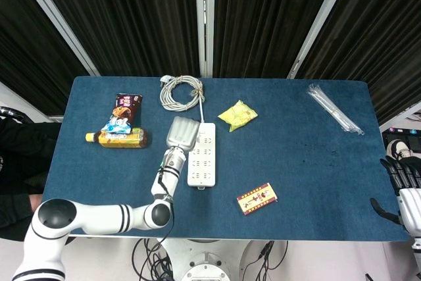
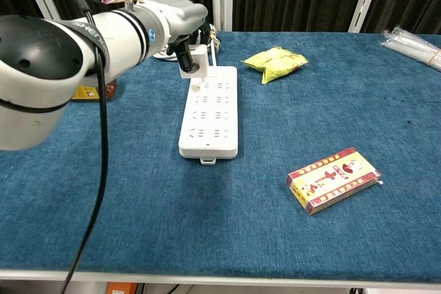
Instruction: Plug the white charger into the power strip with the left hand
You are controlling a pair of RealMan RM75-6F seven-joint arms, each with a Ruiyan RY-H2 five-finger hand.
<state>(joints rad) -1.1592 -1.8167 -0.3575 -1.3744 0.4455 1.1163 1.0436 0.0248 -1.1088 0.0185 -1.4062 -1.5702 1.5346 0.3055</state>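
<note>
While the left hand (image 2: 180,17) grips the white charger (image 2: 191,60), the charger sits right at the far-left end of the power strip (image 2: 211,110) — seating can't be judged. Right hand (image 1: 408,192) off the table's right edge — fingers apart, holding nothing.

No print is legible (packaging too small, blurred).

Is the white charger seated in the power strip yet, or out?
Cannot tell. The left hand holds the white charger at the power strip's far end; its prongs are hidden.
</note>
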